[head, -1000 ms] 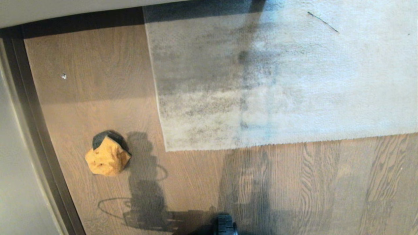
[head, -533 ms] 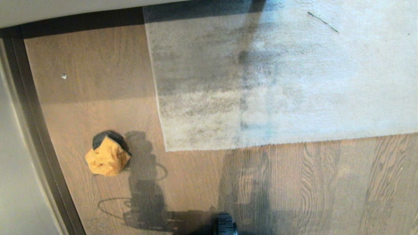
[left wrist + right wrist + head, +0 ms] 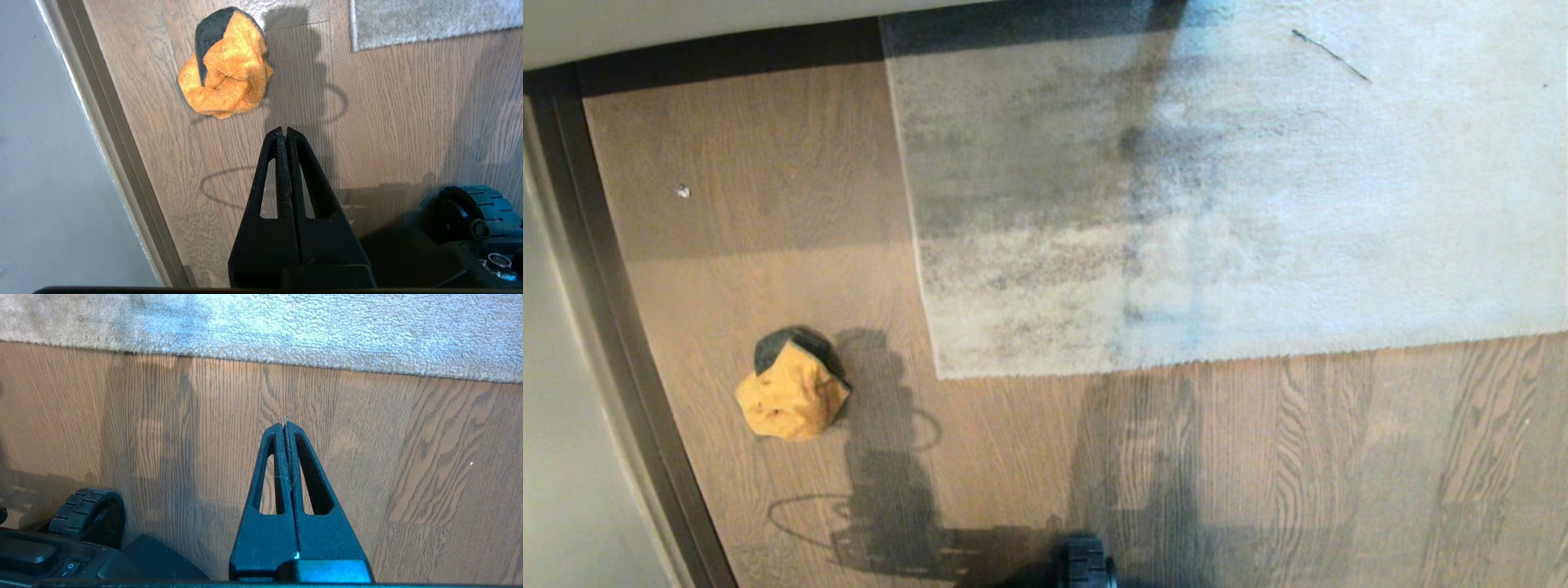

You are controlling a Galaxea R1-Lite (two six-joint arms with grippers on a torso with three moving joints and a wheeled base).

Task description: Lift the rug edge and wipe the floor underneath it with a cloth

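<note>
Nothing is done yet: the grey mottled short-pile rug edge (image 3: 1143,363) lies flat on the brown wood-grain plank floor (image 3: 1339,457). The crumpled mustard-orange cloth (image 3: 792,396) sits at its 9 o'clock, ungrasped. The left gripper (image 3: 284,130) and right gripper (image 3: 284,424) are both fully closed, empty.

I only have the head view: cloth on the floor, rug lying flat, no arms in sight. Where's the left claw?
Observer: The left claw hangs above bare floor, short of the cloth, touching nothing.
Operator: Open or shut?
Observer: Shut, fingers pressed together, empty.
Operator: And the right claw?
Observer: The right claw is shut too, over floor just short of the rug edge, which lies flat.
</note>
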